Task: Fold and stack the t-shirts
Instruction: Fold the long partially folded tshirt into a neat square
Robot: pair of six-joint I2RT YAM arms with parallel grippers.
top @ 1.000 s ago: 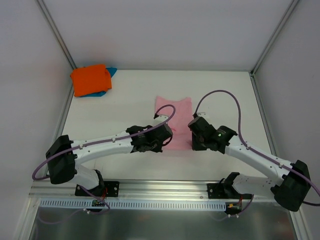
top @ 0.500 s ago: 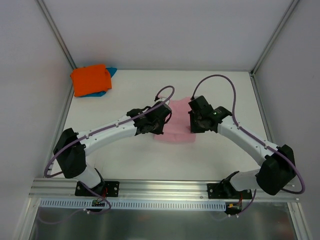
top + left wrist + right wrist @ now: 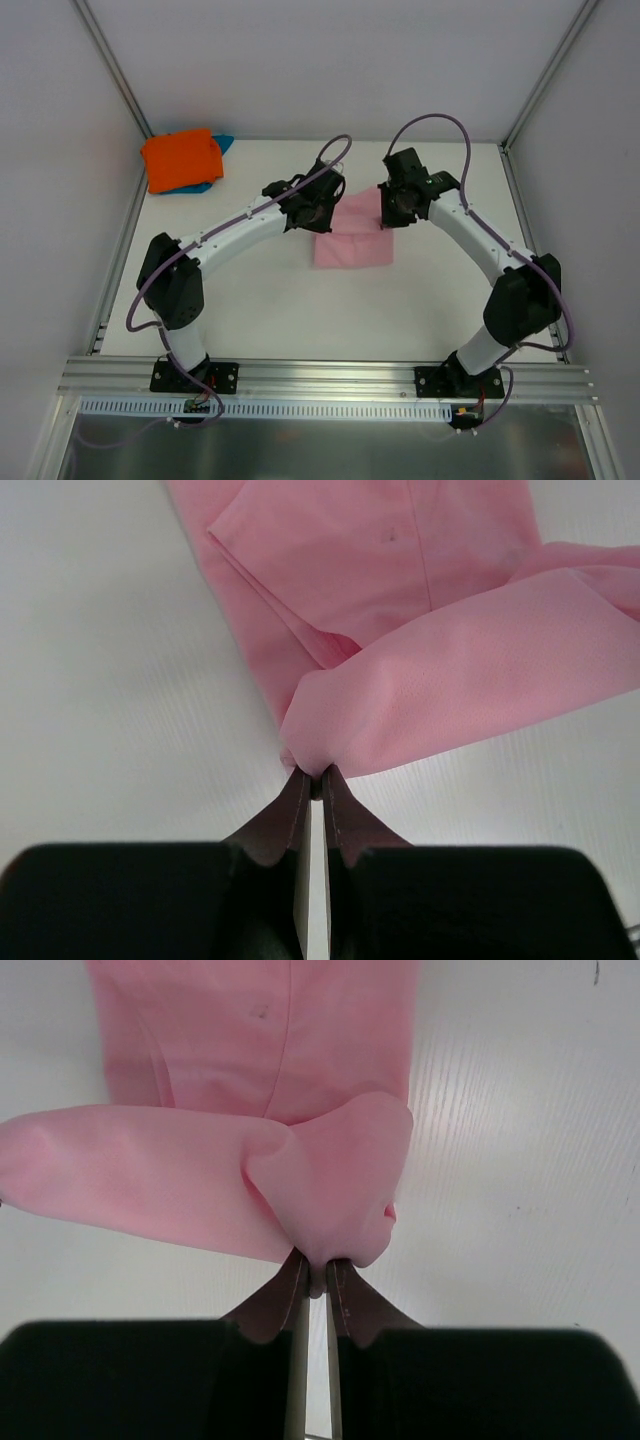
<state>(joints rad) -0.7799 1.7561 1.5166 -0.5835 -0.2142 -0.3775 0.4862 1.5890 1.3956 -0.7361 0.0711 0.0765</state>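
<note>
The left gripper (image 3: 313,775) is pinched tight on one corner of the soft light pink t-shirt (image 3: 352,248). The right gripper (image 3: 315,1260) is pinched tight on the other corner.

A second ago both grippers were lower and nearer the arm bases, holding the near edge of this shirt. Now they have carried that edge up and away to about the middle of the shirt. So I think the shirt is being folded in half, with the near edge going over the far edge. The fold is still under way. The cloth bunches up in a little hump at each gripper, so it is not flat yet.

The pink shirt lies in the middle of the white table (image 3: 250,300). It sits between the two grippers and spreads from them back toward the arm bases.

The bright orange folded t-shirt (image 3: 180,158) rests on the teal-blue t-shirt (image 3: 224,143) in the far left corner, well apart from both grippers.
</note>
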